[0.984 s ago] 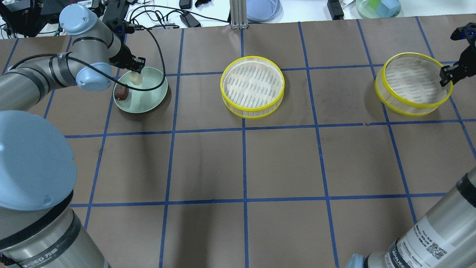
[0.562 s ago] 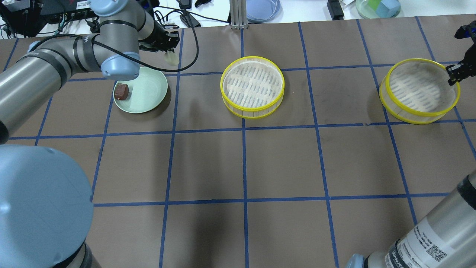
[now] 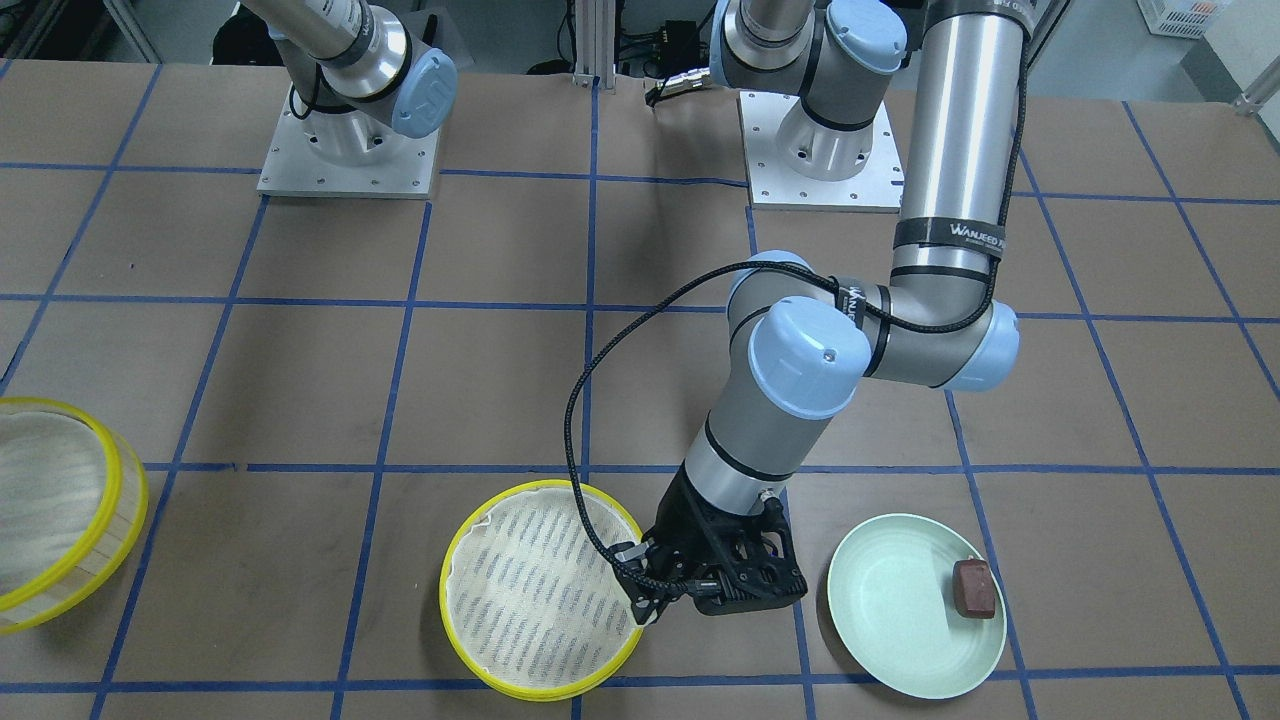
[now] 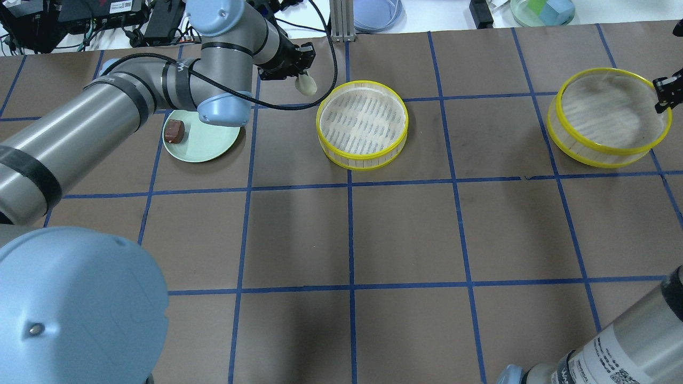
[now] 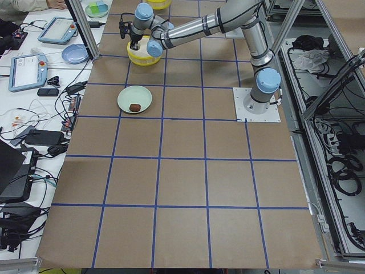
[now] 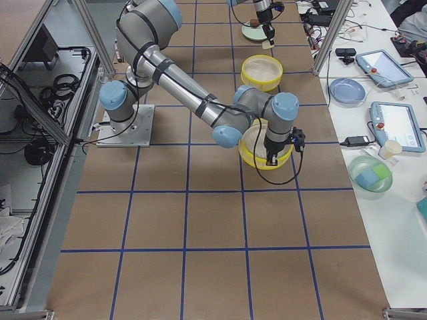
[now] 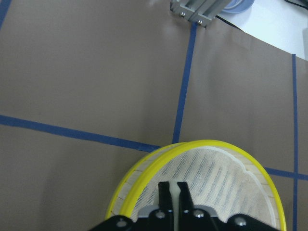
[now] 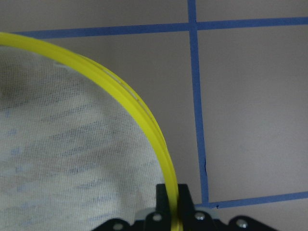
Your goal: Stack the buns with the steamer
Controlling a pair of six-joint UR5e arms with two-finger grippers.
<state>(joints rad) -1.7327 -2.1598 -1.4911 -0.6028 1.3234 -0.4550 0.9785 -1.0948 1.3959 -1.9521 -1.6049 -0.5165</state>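
Note:
My left gripper (image 4: 304, 74) is shut on the cream-white bun (image 4: 307, 84) and holds it in the air just left of the middle steamer tier (image 4: 363, 125). In the left wrist view the bun (image 7: 173, 202) sits between the fingers over that tier's near rim (image 7: 144, 168). The reddish-brown bun (image 4: 174, 130) lies on the mint-green plate (image 4: 211, 144). My right gripper (image 4: 661, 95) is shut on the yellow rim of the second steamer tier (image 4: 608, 117), which hangs tilted. The right wrist view shows the rim (image 8: 144, 125) pinched between the fingers.
The table is brown paper with blue tape squares. A metal post (image 4: 339, 21), cables and dishes sit along the far edge. In the front-facing view the plate (image 3: 890, 610) lies beside the middle tier (image 3: 545, 600), and the held tier (image 3: 50, 520) is far left.
My left gripper lifted the cream-white bun off the plate and carried it right to the middle tier's edge. My right gripper shifted the second tier slightly right and up.

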